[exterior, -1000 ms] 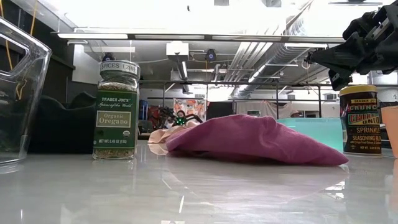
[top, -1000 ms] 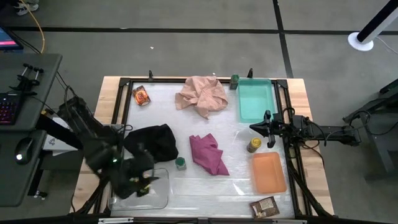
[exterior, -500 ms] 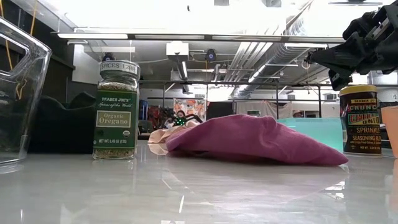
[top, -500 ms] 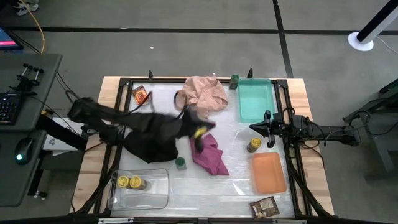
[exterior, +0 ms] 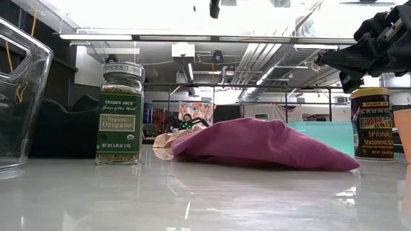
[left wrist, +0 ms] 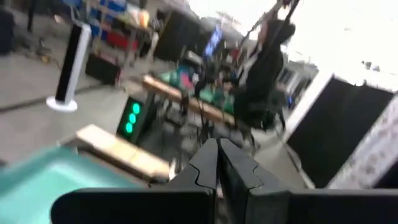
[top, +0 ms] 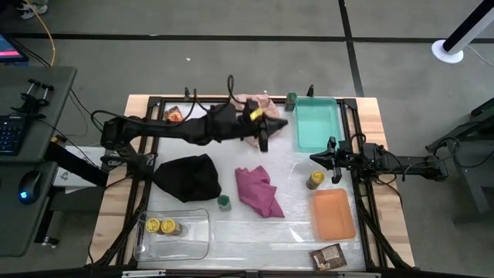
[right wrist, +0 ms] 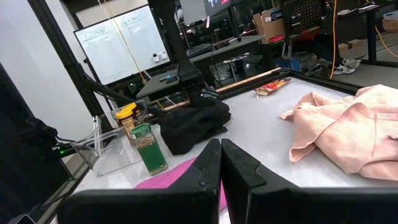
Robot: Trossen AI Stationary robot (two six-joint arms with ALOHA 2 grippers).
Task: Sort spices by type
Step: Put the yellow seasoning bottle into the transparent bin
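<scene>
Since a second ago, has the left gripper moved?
Yes. The left gripper has swung from over the clear tray at the near left to the pink cloth at the far edge, fingers shut.

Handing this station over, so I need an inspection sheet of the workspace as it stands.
Surface: white table top, wooden border.
Job's things: two yellow-lidded jars in the clear tray; a third by the orange tray; oregano jar mid-table; green jar beside the teal tray; packets at the far left and near right.
Clutter: black cloth, magenta cloth, pink cloth.
Grippers: left gripper shut, empty, over the pink cloth; right gripper shut, empty, above the third jar.
Cables: yellow cable on the floor.
Surroundings: desk with keyboard, mouse.
</scene>
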